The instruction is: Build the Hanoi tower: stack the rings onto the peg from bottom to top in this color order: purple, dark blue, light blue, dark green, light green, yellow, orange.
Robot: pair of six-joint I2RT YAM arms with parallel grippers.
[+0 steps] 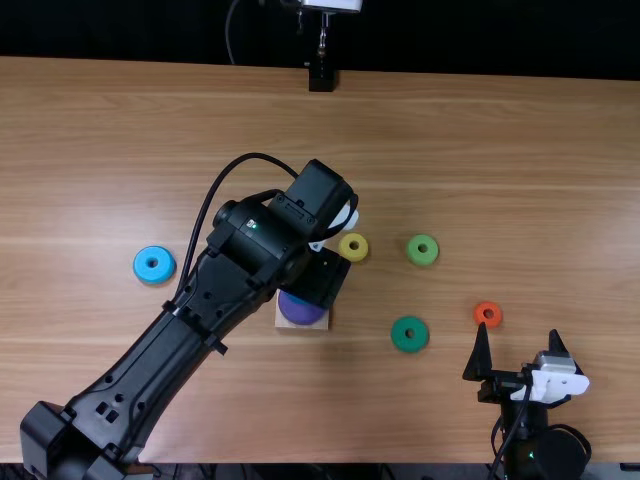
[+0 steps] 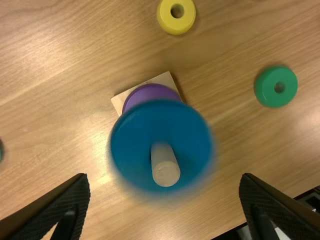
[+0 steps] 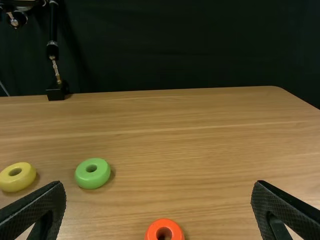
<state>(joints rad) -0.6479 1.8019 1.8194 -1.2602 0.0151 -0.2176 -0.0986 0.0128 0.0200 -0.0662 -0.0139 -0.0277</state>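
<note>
My left gripper is over the wooden base and the purple ring. In the left wrist view the left gripper stands open; between its fingers and apart from them, the dark blue ring surrounds the peg, above the purple ring. How far down the dark blue ring sits I cannot tell. Right of it lie the yellow ring, light green ring, dark green ring and orange ring. The light blue ring is left. My right gripper is open near the orange ring.
The left arm crosses the table diagonally from the near left corner, between the light blue ring and the base. A black stand is at the far edge of the wooden table.
</note>
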